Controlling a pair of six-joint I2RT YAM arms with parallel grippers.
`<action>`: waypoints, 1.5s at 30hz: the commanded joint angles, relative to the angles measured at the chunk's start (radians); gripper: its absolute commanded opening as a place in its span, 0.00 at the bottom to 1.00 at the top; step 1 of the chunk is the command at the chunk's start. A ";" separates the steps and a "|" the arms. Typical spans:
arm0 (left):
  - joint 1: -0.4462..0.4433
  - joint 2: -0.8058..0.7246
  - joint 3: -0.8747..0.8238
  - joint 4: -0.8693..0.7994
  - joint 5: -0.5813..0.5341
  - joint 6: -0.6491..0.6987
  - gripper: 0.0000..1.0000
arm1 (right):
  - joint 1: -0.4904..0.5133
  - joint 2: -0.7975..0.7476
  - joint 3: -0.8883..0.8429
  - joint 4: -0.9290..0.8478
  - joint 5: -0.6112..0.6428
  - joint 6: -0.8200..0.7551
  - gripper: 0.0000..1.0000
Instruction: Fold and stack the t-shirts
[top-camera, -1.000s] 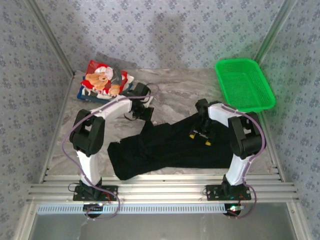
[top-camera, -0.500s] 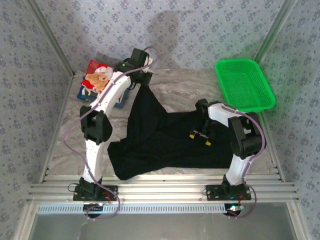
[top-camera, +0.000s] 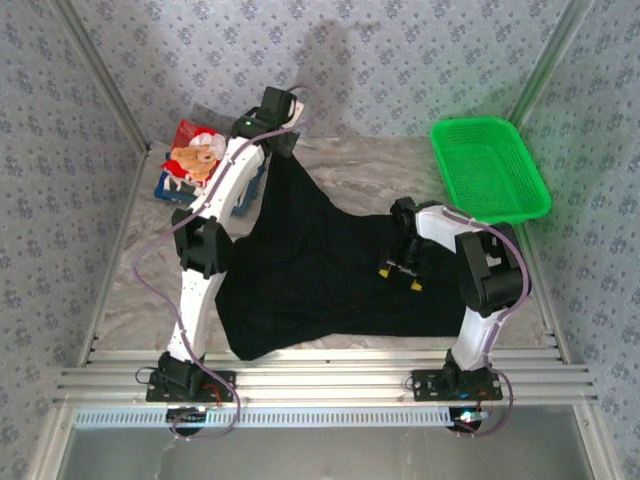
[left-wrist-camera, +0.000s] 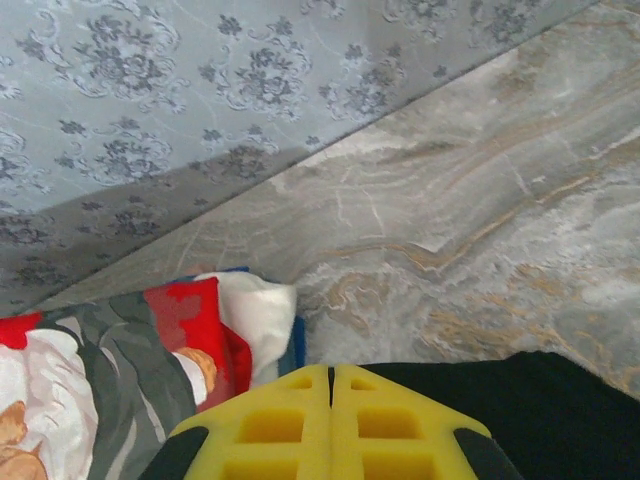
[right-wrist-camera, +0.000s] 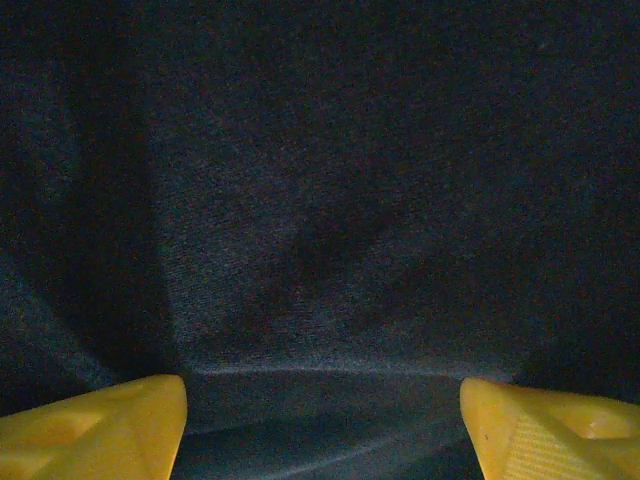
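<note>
Marbled table (top-camera: 352, 176) with black t-shirt (top-camera: 320, 285), shirt stack (top-camera: 200, 162), basket (top-camera: 490, 172)

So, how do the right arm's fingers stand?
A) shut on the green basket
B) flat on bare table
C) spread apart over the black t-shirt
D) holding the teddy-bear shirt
C: in the right wrist view the right fingers are wide apart, with black t-shirt cloth between them.

The table (top-camera: 350, 175) has a grey marble-look top with pale brown veins, evenly lit. Three walls close it in: the back wall (top-camera: 420, 60), the left wall (top-camera: 45, 200) and the right wall (top-camera: 600, 150), all papered in a blue-grey floral damask (a soft shadow (top-camera: 330, 45) falls on the back one). Slanting metal posts (top-camera: 105, 80) mark the corners. Ribbed aluminium rails (top-camera: 330, 380) run along the near edge.
</note>
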 joint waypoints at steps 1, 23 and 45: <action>0.013 0.030 0.041 0.062 -0.044 0.037 0.00 | 0.006 0.079 -0.035 0.059 0.019 -0.030 0.77; 0.068 -0.409 -0.506 -0.081 -0.086 -0.104 0.00 | -0.210 -0.214 0.151 -0.036 0.047 -0.178 1.00; 0.149 -0.735 -1.022 0.057 0.045 -0.187 0.00 | -0.263 0.080 0.311 0.095 -0.065 -0.028 0.74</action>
